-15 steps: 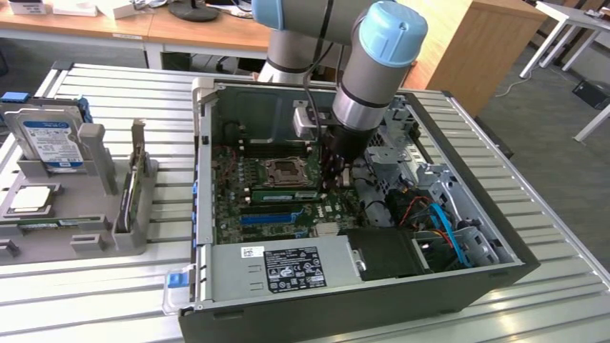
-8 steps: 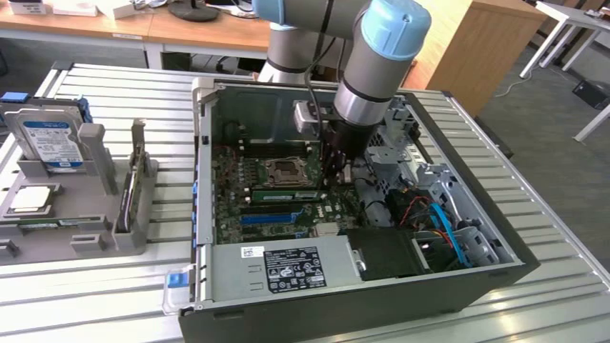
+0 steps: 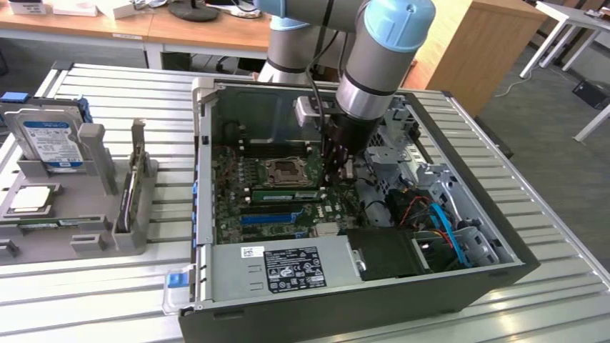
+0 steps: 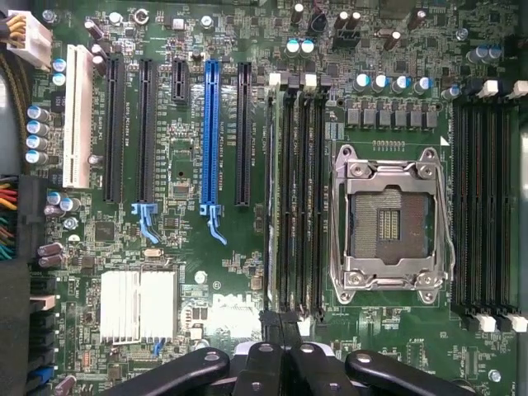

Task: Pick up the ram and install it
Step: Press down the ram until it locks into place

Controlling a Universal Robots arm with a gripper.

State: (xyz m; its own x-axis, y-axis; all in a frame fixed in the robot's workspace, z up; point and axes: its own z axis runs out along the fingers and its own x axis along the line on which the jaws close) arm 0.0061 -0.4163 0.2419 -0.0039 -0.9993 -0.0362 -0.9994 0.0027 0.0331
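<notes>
Black gripper [image 4: 285, 351] closed down inside open grey PC case [image 3: 458, 282], poised over green motherboard [image 4: 190, 247]. Long thin green ram stick [image 4: 271, 198] seated edge-on in slot just beside empty silver CPU socket [image 4: 388, 219], long axis parallel to neighbouring slots, running straight away from fingertips.

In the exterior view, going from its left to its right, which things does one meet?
Hard drive with blue label → grey holder rack → card standing in the rack → open computer case → empty processor socket → robot arm → blue cables.
</notes>
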